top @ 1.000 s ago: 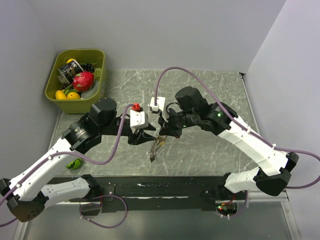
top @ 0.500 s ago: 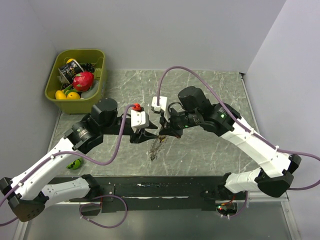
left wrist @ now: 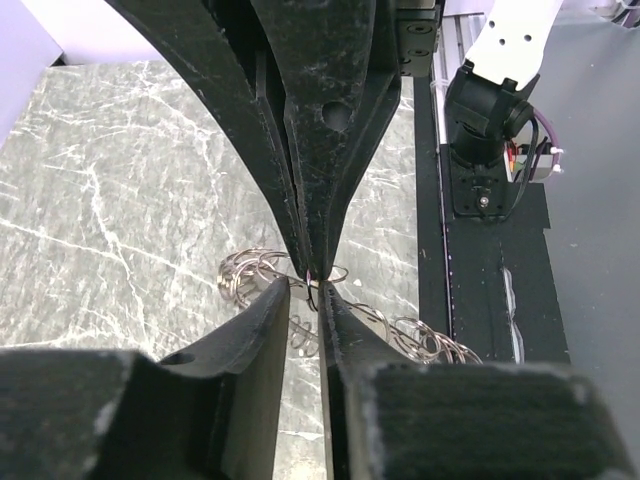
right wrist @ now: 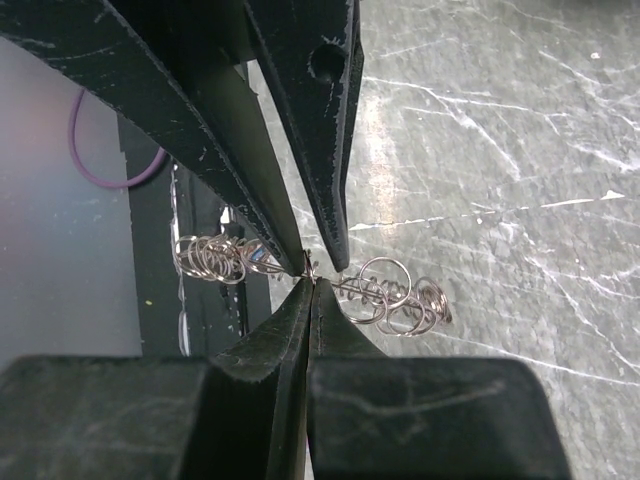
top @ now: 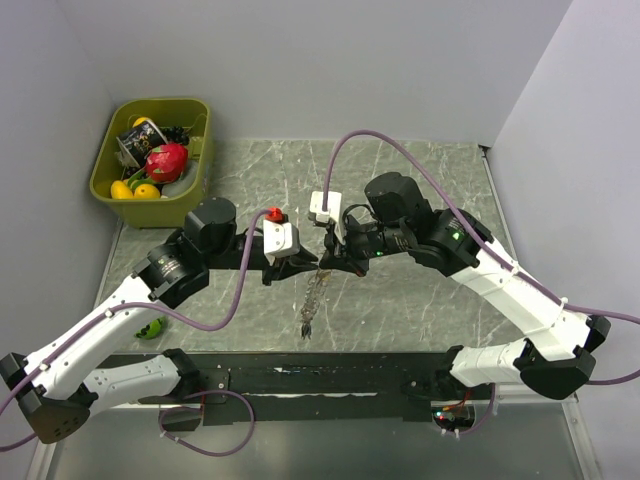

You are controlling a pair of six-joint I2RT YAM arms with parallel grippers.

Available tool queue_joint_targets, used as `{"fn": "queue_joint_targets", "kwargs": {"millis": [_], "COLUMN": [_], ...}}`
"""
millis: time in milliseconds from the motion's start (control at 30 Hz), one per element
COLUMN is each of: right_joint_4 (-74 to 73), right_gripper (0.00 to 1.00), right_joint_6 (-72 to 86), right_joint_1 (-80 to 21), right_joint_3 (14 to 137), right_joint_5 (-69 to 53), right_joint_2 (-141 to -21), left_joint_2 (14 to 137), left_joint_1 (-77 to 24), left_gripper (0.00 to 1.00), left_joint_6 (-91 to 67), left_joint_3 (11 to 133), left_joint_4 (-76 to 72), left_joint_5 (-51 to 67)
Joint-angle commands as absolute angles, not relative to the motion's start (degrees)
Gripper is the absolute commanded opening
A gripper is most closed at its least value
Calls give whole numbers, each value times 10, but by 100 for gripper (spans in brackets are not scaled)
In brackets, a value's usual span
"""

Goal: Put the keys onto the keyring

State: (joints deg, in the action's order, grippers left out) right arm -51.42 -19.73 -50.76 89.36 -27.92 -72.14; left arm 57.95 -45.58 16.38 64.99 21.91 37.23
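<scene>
The right gripper point(right wrist: 311, 290) is closed tight, its two fingers point(right wrist: 275, 340) meeting in a single point that pinches a thin turn of wire on the keyring point(top: 312, 305). The left gripper point(left wrist: 306, 305) comes in from the opposite side, tip to tip with it. Its fingers point(left wrist: 262, 335) stand a narrow gap apart, with a bit of the ring's wire between them just off the right gripper's point. The views do not settle whether the left fingers press on that wire or merely straddle it. The keyring shows as a string of small silvery loops. In the right wrist view one bunch of loops point(right wrist: 212, 258) spreads to one side of the pinch and another bunch point(right wrist: 395, 295) to the other, both close beside the tips. From above, the string trails away from the meeting fingertips toward the arm bases, over the marbled table point(top: 420, 170). A small red cable fitting sits on the left wrist. A green bin point(top: 105, 160) of mixed items stands well away, at the far left.
</scene>
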Motion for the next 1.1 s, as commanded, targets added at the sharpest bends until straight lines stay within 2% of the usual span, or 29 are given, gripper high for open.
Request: {"fn": "queue_joint_targets", "kwargs": {"millis": [0, 67, 167, 267, 367, 400, 467, 500, 567, 633, 833, 1067], "right_joint_4": [-475, -475, -468, -441, -408, -382, -357, -342, -301, -272, -235, -230], "right_gripper": [0, 0, 0, 0, 1, 12, 26, 40, 53, 56, 63, 68], "right_joint_6": [-192, -192, -187, -171, -147, -137, -118, -111, -91, -69, -67, -63], "right_joint_1": [-510, -510, -510, -510, -510, -510, -509, -508, -505, -499, -469, -470], "right_joint_3": [908, 906, 901, 885, 867, 852, 837, 818, 800, 778, 738, 753], "right_joint_5": [-291, -290, -288, -266, -230, -222, -218, -214, -201, -192, -301, -399], "right_joint_2": [-704, -702, -699, -688, -669, -662, -634, -623, -590, -560, -520, -562], "left_joint_2": [578, 581, 582, 575, 550, 534, 517, 500, 485, 462, 408, 420], "left_joint_1": [-457, -457, -457, -457, -457, -457, -457, -457, -457, -457, -457, -456], "left_gripper": [19, 15, 1, 1, 1, 1, 1, 1, 1, 1, 1, 1], "left_joint_6": [158, 157, 154, 133, 80, 65, 24, 12, -22, -38, -125, -189], "left_joint_3": [652, 653, 654, 634, 583, 568, 527, 514, 484, 452, 349, 321], "left_joint_4": [193, 192, 192, 165, 77, 17, -39, -63, -120, -185, -378, -499], "left_joint_5": [381, 386, 397, 406, 415, 411, 398, 392, 366, 348, 320, 334]}}
